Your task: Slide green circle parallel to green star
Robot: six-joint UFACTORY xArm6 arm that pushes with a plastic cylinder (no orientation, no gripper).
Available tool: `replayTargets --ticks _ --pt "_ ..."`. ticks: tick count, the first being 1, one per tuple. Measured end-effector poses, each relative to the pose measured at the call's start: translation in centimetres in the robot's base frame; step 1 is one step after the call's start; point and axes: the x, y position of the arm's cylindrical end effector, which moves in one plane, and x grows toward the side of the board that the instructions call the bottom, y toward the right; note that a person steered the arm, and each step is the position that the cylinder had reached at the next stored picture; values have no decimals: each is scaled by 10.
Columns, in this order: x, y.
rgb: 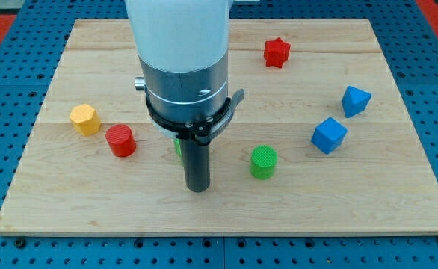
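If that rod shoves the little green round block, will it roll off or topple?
Probably neither: the green circle stands on its flat end, short and wide, so it should slide. Its ridged plastic look suggests lightness. A push from my tip, at its left, might swerve it if off-centre.

The arm's pale housing [178,33] is cut off by the view's top edge, and a green block [178,145] behind the rod shows only a sliver, its shape indeterminable.
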Motion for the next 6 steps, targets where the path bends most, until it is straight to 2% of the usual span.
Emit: replayTargets --ticks 1,2,3,4,5,6 --pt "9 6" --pt "45 26" --pt "18 76" --pt "-4 93" --pt "-24 74" --pt "21 25"
